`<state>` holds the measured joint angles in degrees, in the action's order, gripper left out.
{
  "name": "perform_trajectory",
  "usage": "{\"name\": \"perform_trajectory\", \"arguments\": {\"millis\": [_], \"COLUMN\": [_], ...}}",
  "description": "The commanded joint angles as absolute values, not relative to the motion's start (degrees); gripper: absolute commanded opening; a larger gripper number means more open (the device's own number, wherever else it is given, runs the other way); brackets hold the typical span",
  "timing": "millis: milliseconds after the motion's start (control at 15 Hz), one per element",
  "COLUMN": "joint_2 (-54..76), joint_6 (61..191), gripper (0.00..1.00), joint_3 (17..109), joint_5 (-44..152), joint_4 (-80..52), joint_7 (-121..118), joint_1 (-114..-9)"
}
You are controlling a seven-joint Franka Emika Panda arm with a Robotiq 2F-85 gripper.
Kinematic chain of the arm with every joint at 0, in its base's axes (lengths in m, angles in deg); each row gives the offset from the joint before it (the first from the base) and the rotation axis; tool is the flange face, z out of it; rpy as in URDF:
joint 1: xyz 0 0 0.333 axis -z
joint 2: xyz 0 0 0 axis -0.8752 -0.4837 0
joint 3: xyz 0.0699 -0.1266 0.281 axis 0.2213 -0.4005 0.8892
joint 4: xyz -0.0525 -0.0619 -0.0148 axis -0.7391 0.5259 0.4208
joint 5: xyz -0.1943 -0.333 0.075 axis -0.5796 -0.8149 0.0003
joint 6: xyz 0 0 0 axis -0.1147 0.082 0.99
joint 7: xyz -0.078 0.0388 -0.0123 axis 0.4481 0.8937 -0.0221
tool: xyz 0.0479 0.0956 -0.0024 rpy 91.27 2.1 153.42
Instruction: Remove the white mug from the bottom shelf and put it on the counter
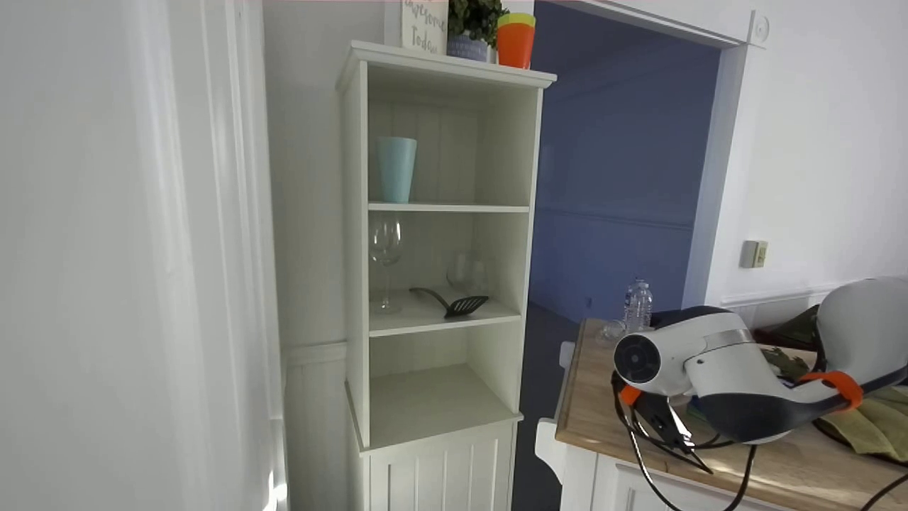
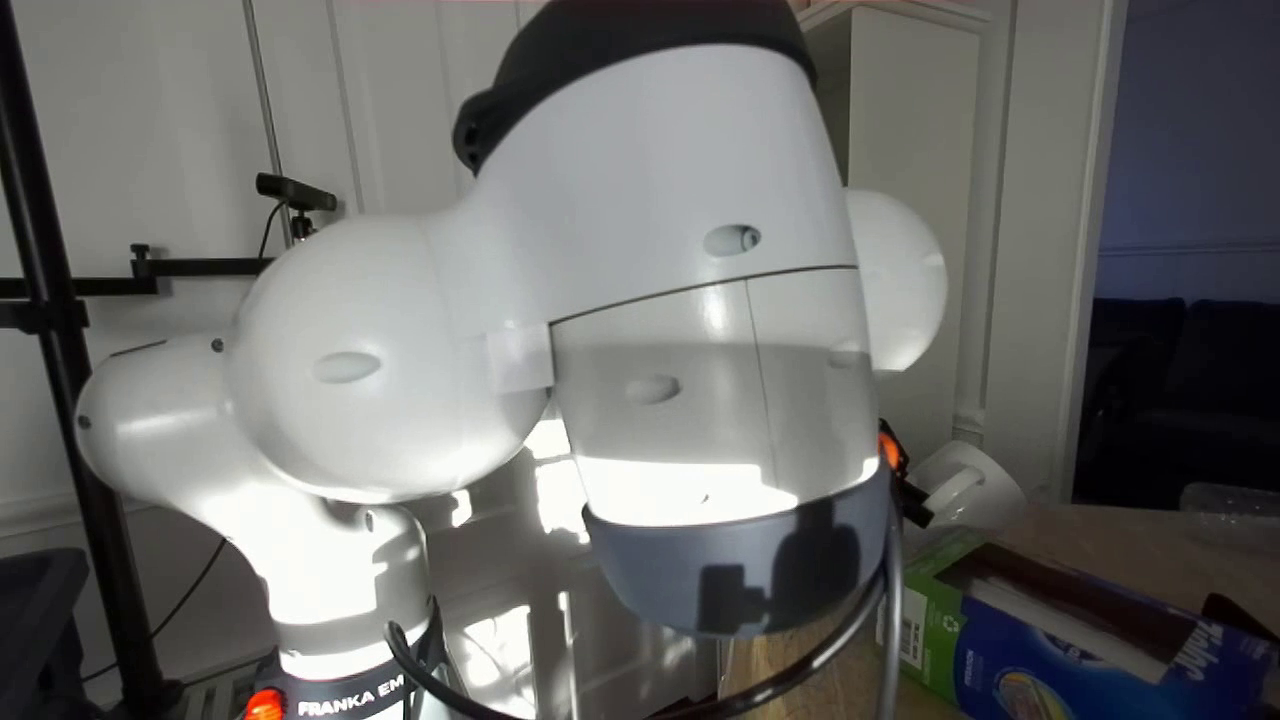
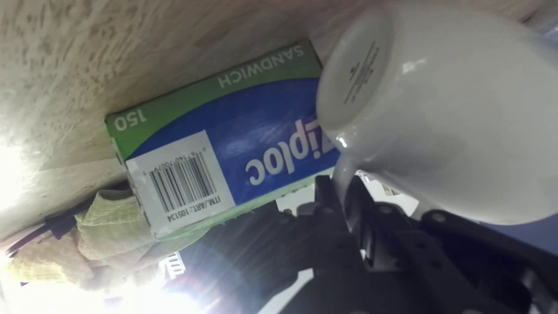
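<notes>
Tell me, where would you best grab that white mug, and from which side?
Probably by the handle, reaching in from the side where it sticks out, as the gripper does. It is slim enough to pinch and faces the gripper, whereas the tilted white mug itself is broad, rounded and glossy, likely harder to hold.

Arm (image 2: 680, 190) bent at several joints. Tool (image 3: 342, 187) in wrist view: dark fingers (image 3: 323, 192) nearly together, gripping.
</notes>
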<state>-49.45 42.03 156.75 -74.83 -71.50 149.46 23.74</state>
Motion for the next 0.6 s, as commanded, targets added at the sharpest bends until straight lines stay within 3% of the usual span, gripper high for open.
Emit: {"name": "perform_trajectory", "arguments": {"millis": [0, 533], "joint_2": [-46.0, -44.2], "joint_6": [42.2, 43.5], "gripper": [0.03, 0.03], "joint_3": [157.2, 157.5], "joint_5": [-70.0, -64.4], "joint_4": [-69.9, -68.7], "joint_7": [151.2, 150.5], "joint_1": [22.5, 22.0]}}
